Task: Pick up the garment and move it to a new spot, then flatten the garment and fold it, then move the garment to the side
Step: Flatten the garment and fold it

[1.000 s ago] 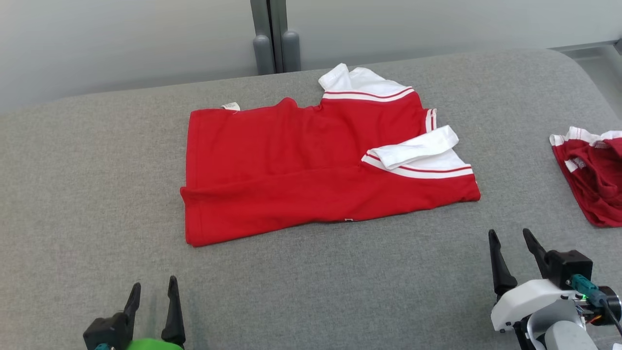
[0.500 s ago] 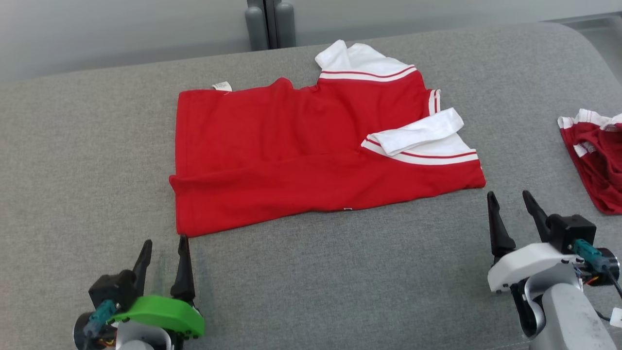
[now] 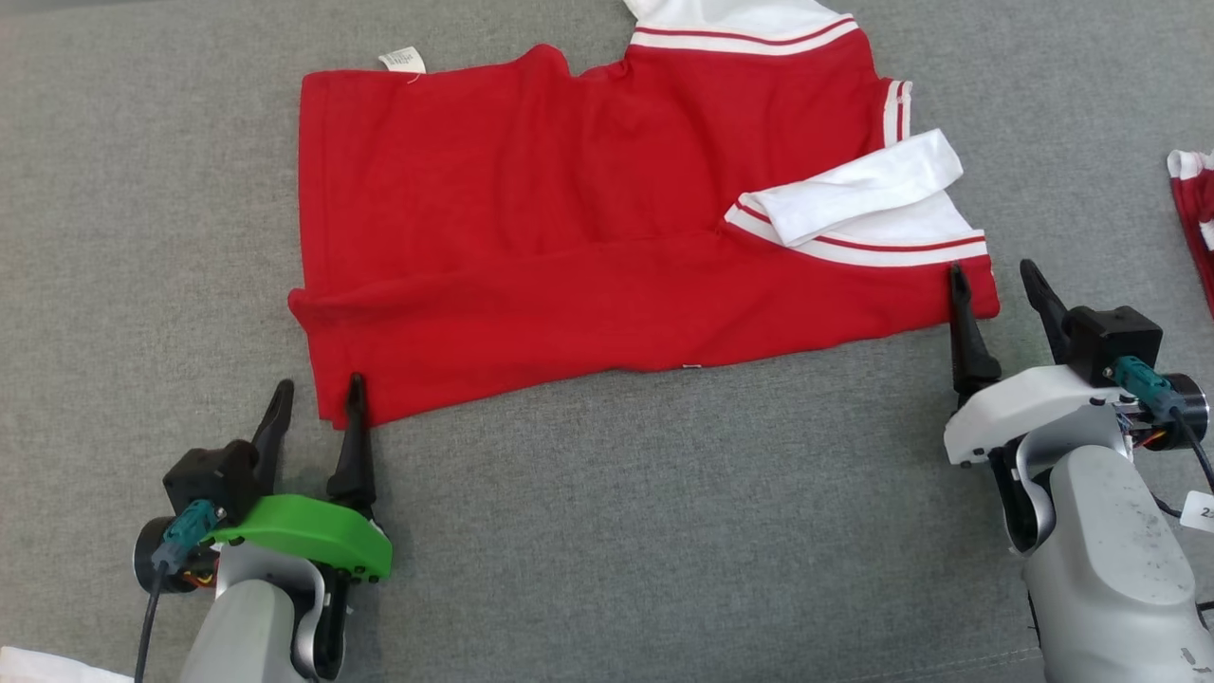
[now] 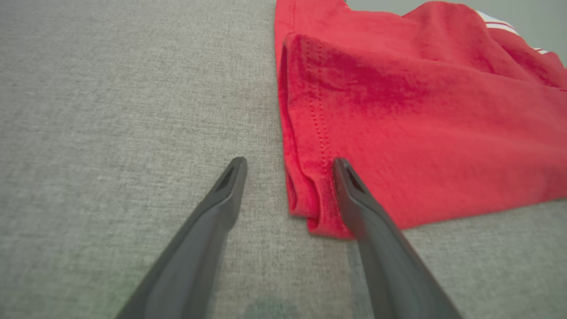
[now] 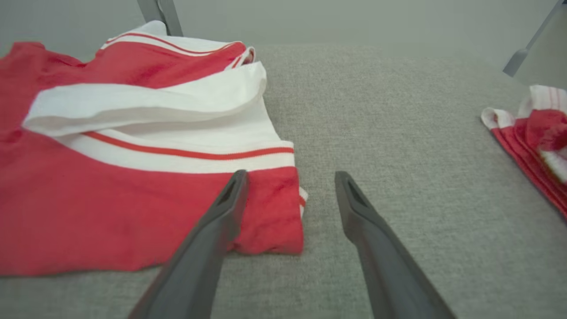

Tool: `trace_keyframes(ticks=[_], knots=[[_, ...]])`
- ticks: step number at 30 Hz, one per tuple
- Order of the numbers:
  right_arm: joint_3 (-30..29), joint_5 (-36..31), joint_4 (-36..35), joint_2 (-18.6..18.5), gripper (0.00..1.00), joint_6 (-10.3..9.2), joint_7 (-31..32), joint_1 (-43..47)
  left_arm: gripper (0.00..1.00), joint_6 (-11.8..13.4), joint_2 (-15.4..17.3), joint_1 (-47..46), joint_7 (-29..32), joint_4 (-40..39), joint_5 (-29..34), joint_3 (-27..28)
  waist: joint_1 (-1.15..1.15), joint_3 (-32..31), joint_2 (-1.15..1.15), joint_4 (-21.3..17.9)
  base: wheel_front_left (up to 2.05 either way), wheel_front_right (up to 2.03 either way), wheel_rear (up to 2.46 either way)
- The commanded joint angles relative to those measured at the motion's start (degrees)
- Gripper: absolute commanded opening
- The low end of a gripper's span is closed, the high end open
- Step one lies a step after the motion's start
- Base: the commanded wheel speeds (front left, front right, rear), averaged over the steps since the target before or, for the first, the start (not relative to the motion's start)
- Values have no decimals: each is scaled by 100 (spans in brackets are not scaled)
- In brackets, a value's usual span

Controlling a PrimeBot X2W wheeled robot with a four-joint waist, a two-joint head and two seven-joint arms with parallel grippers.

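Left hand (image 3: 320, 381), right hand (image 3: 993, 267): both advanced to near corners of red polo shirt (image 3: 569, 237), jaws wide, empty. Fold grasp judged imminent; closing not yet begun.

Robot lab or test room, going by the setup. A wide bench (image 3: 607, 531) is covered in plain grey woven cloth. Behind it is a bare pale wall (image 5: 336, 17) with a grey metal post (image 5: 158, 11) against it, and a slanted grey strut (image 5: 529, 46) stands off to one side. A red shirt (image 3: 531, 218) is spread out as a work piece, with a second red-and-white garment (image 5: 529, 141) near the bench edge. One robot arm has a teal plug (image 3: 1143, 384) and bare wires.
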Motion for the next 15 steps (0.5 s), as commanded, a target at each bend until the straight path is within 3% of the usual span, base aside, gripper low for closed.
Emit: trace_keyframes(ticks=[1,5,6,7,8,9,10,12,15], knots=[[-64,17,149,-26,100,-10,-25,-80,100,13,0,-44,34,117,-70,-56,0,191,0,26,0,0,0],[8,-2,621,-20,100,-10,-3,-129,100,13,20,-13,87,402,-186,-222,0,242,0,63,0,0,0],[60,23,799,-8,87,-10,26,-118,100,13,23,-6,106,506,-214,-297,0,244,0,69,0,0,0],[114,53,927,-4,39,-10,30,-123,100,13,29,-3,110,585,-245,-355,0,245,0,74,0,0,0],[208,81,1056,10,0,-6,37,-138,100,13,35,4,122,712,-274,-476,0,242,0,77,0,0,0],[270,119,1138,22,0,-4,40,-141,100,12,34,17,136,841,-314,-610,0,237,0,75,0,0,0],[333,172,1189,35,0,-5,51,-145,51,6,29,13,151,958,-372,-762,0,227,0,76,0,0,0],[390,263,1225,18,0,-5,50,-128,0,-10,44,9,175,1135,-550,-1012,0,192,0,71,0,0,0],[431,394,1133,2,0,-5,47,-55,0,-16,57,-27,181,1317,-779,-1319,0,103,0,67,0,0,0]])
